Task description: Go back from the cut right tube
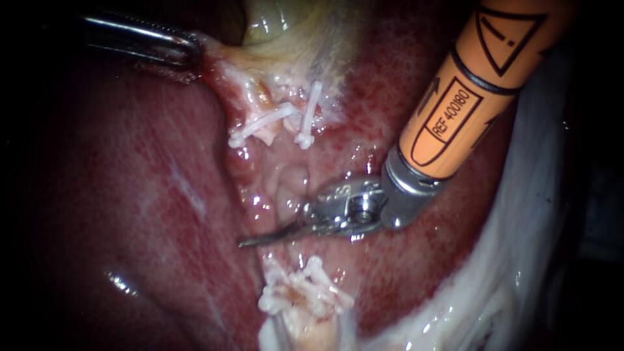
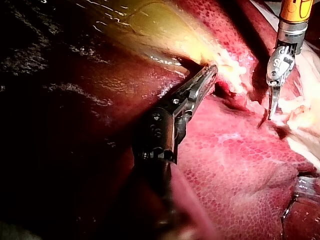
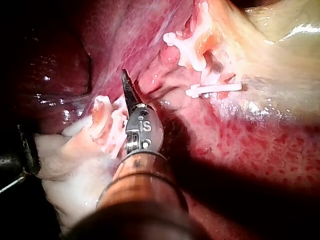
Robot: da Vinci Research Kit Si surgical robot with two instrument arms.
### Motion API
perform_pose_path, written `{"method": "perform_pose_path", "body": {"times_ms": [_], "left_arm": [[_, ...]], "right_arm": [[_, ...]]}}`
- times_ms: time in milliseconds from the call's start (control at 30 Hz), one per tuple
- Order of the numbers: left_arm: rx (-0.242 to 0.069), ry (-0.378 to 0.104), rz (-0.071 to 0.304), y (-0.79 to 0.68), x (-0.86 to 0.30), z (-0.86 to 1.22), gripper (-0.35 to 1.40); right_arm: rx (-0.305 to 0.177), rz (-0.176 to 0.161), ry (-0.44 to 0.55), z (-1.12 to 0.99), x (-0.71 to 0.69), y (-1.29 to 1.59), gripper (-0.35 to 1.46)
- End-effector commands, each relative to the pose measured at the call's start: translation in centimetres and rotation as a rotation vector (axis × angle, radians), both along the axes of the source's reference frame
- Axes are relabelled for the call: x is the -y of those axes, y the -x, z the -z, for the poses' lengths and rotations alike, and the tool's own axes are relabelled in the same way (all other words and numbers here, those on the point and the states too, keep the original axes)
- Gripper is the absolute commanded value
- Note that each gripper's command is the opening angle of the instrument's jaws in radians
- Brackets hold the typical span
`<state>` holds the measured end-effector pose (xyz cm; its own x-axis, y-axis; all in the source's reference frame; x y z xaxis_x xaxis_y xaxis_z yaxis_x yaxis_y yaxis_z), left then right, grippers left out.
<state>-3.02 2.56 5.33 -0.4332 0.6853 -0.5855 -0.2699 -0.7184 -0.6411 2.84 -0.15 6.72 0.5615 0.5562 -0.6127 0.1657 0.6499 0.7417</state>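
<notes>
My right instrument [image 1: 250, 241], on an orange shaft from the upper right, holds its thin blades shut. They point left across the gap between the cut tube ends, touching neither. Two white clips [image 1: 263, 125] sit on the upper stumps under the gallbladder [image 1: 286, 32]. A cluster of white clips [image 1: 305, 289] holds the lower stumps. In the right wrist view the blade tip [image 3: 127, 87] lies beside the lower clips [image 3: 107, 125]. My left instrument [image 1: 194, 52] is at the upper left, its jaws shut on the gallbladder's edge [image 2: 225, 65].
Dark red liver [image 1: 130, 195] fills the left and middle. A pale white sheet [image 1: 520, 260] runs along the right edge. Raw wet tissue [image 1: 289, 185] lies between the two clip groups, just above the blades.
</notes>
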Motion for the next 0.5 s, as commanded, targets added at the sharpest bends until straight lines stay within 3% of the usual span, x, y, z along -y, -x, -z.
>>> {"method": "perform_pose_path", "body": {"times_ms": [33, 67, 100, 167, 233, 367, 500], "left_arm": [[0.0, 0.0, 0.0, 0.0, 0.0, 0.0, -0.35], [0.0, 0.0, 0.0, 0.0, 0.0, 0.0, -0.35], [0.0, 0.0, 0.0, 0.0, 0.0, 0.0, -0.35], [0.0, 0.0, 0.0, 0.0, 0.0, 0.0, -0.35], [0.0, 0.0, 0.0, 0.0, 0.0, 0.0, -0.35], [0.0, 0.0, 0.0, 0.0, 0.0, 0.0, -0.35], [0.0, 0.0, 0.0, 0.0, 0.0, 0.0, -0.35]], "right_arm": [[0.003, 0.0, -0.011, 0.01, 0.0, 0.0, -0.35], [0.002, 0.002, -0.013, 0.0, 0.01, 0.0, -0.35], [0.0, 0.001, -0.013, 0.0, 0.01, 0.0, -0.1], [-0.009, -0.01, -0.02, 0.01, 0.01, 0.0, 0.79], [-0.02, -0.025, -0.034, 0.01, 0.02, -0.01, 1.16], [-0.063, -0.072, -0.038, 0.02, 0.02, 0.0, 1.36], [-0.076, -0.079, -0.041, 0.02, 0.03, 0.04, 1.38]]}}
